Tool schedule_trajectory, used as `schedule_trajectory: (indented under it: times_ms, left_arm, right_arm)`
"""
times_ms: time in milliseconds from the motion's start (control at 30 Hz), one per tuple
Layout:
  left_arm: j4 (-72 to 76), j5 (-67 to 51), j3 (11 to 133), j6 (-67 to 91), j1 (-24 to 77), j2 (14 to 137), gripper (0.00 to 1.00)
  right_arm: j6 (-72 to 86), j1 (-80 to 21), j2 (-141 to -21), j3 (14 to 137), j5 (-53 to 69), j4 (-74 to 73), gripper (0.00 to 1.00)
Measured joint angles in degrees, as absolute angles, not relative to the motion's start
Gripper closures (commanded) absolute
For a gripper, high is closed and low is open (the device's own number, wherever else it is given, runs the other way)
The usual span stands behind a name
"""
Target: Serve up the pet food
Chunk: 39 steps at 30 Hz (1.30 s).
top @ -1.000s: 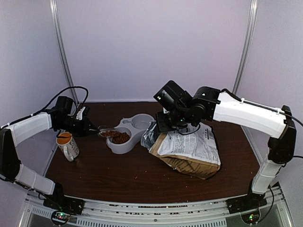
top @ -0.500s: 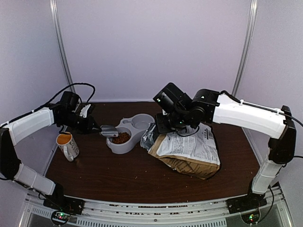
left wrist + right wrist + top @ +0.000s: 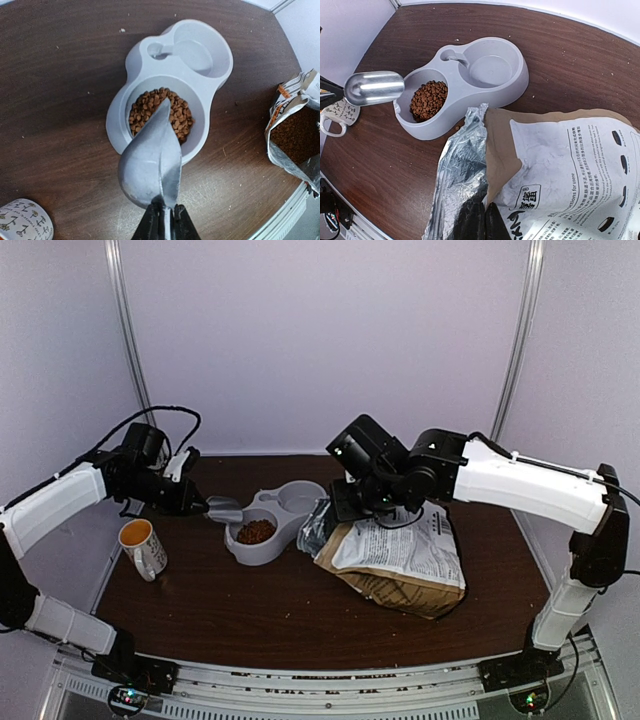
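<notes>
Gripping the metal scoop over the grey double bowl.
The left gripper is clenched on the scoop's handle; the scoop's rounded back faces the wrist camera, its tip over the kibble heaped in one compartment of the bowl. The right gripper pinches the foil lip of the bag, which lies on its side just beside the bowl on the brown table, with more kibble showing in its open mouth. A mug stands near the table's left edge.
</notes>
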State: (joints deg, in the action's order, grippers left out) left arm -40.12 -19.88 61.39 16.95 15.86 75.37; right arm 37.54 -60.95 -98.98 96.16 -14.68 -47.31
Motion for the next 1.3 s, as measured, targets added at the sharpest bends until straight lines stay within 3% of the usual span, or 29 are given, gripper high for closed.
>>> schedule_trajectory:
  times_ms: [333,767,1000,1300]
  left_arm:
    - [-40.6,-20.5,65.0,17.2,18.1,64.3,1.00]
    - [-37.2,-30.8,64.4,21.8,35.7,66.5,1.00]
    - [-31.2,-30.3,62.0,25.1,39.6,73.8,1.00]
    - [-23.4,-25.0,67.5,29.7,47.9,97.4,1.00]
  right_arm:
    - [36.3,-60.9,-96.9,96.0,-16.0,-48.7,1.00]
    - [34.0,-62.6,-95.8,95.1,-16.1,-48.7,1.00]
    - [34.0,-64.0,-95.8,95.1,-16.0,-48.7,1.00]
    - [34.8,-65.3,-95.9,94.5,-14.0,-48.4,1.00]
